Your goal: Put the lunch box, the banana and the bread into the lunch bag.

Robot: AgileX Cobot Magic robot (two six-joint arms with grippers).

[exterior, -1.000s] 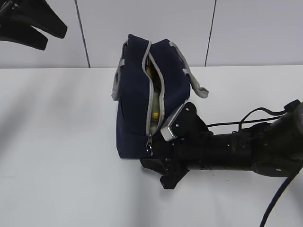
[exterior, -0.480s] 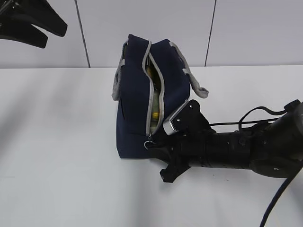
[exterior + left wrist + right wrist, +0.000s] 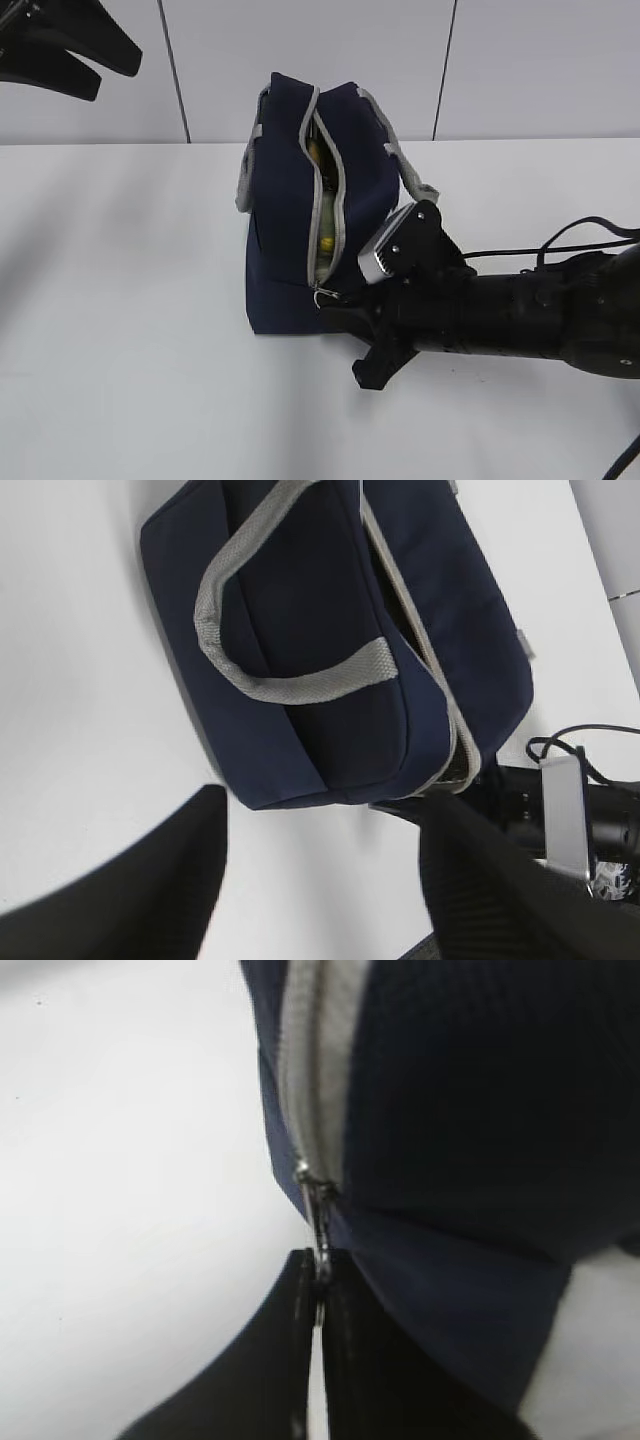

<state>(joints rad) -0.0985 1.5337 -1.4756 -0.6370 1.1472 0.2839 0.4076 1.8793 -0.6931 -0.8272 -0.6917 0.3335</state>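
Note:
The navy lunch bag (image 3: 285,210) stands on the white table, its grey zipper (image 3: 335,200) parted along the side facing me. A strip of yellow (image 3: 326,241), likely the banana, shows in the gap. The lunch box and the bread are hidden. My right gripper (image 3: 330,298) lies low at the bag's near end. It is shut on the metal ring pull (image 3: 321,1222), which is pinched between the fingertips of that gripper (image 3: 321,1265). My left gripper (image 3: 95,70) hangs open high at the far left, apart from the bag (image 3: 330,660). Nothing sits between its fingers (image 3: 180,870).
The right arm (image 3: 520,320) lies across the table's right side, with its cable (image 3: 560,245) behind it. A grey webbing handle (image 3: 410,180) hangs off the bag toward that arm, and another (image 3: 290,685) lies over the bag's side. A white panelled wall stands behind.
My right gripper has shut on the ring pull, and the arm has drawn slightly to the right, lifting the pull a little. The left arm and the bag have stayed put.

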